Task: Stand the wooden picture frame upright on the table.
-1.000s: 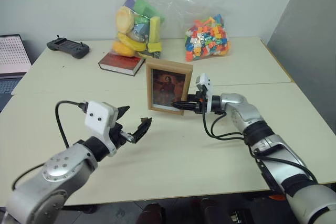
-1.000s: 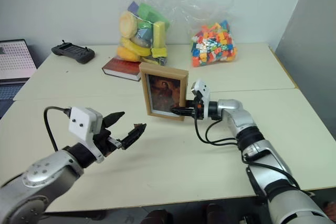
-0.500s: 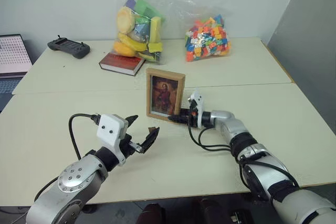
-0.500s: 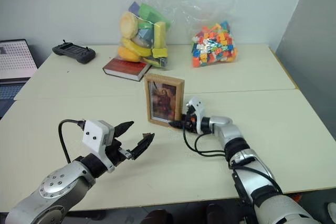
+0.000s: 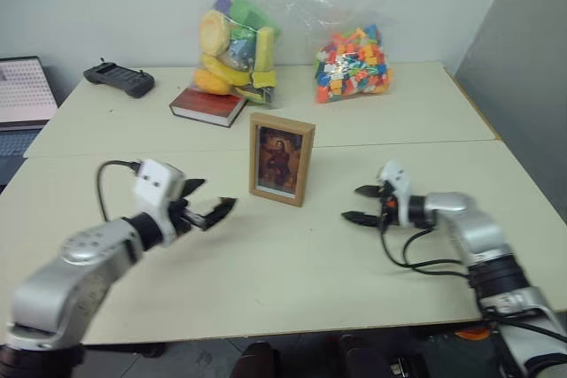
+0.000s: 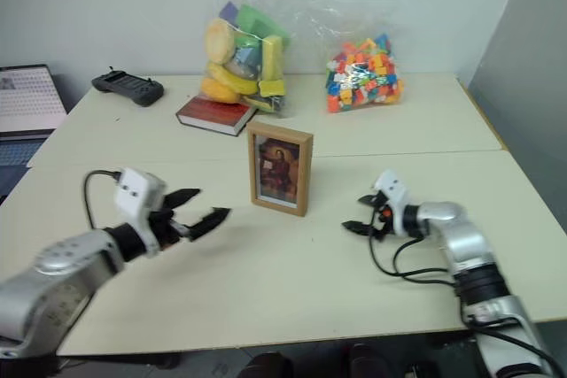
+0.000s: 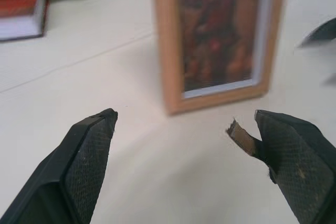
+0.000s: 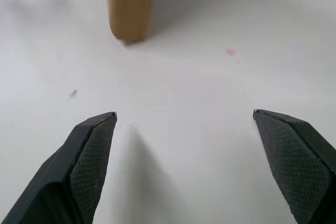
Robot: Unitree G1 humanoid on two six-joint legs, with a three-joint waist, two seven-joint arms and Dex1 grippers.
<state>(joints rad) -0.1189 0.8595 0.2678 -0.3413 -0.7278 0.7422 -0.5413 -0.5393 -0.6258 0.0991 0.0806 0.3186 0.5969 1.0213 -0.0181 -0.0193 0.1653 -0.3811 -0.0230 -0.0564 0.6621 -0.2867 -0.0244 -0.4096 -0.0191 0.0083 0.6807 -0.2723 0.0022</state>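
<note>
Two spread tools (image 5: 211,202) (image 5: 362,204) flanking one upright frame (image 5: 282,158)

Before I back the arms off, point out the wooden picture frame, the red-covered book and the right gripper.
wooden picture frame (image 5: 282,158), left eye view, on its glass front.
red-covered book (image 5: 207,105), left eye view, on its cover.
right gripper (image 5: 363,204), left eye view, midway between its fingertips.

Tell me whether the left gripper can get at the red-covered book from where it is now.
Probably yes. The left gripper is open and holds nothing, and bare table lies between it and the red-covered book. The wooden picture frame stands off to the side, clear of that path.
</note>
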